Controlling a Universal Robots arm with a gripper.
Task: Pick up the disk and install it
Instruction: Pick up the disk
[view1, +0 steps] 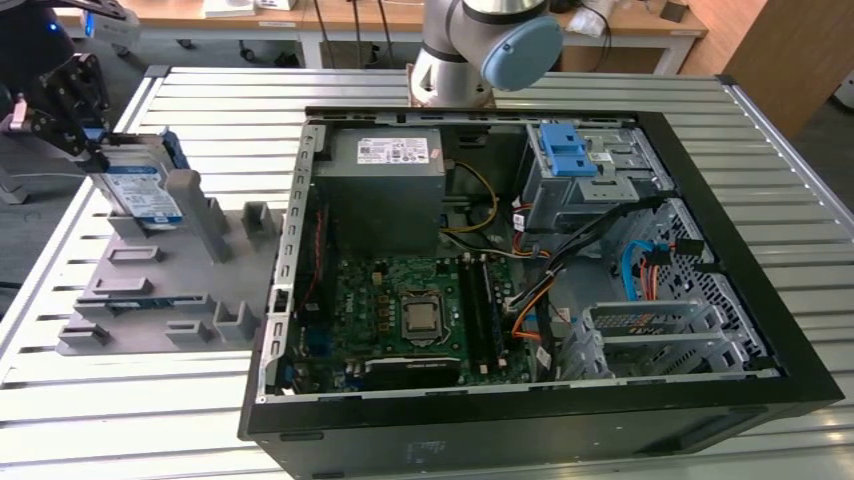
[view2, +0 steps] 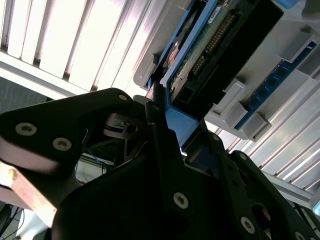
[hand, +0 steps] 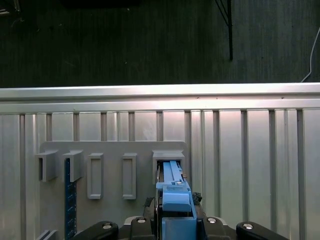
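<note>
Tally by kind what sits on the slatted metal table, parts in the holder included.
Open black computer case: 1
Grey plastic parts holder: 1
Silver-grey hard disk in blue bracket: 1
Narrow blue circuit strip: 1
Total: 4

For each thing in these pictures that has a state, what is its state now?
gripper, shut on the disk, at its blue edge.
disk, standing on edge at a slot of the grey holder, not yet in the computer case.
computer case, lying on its side, open, side panel off.
processor, bare, no cooler over it.
</note>
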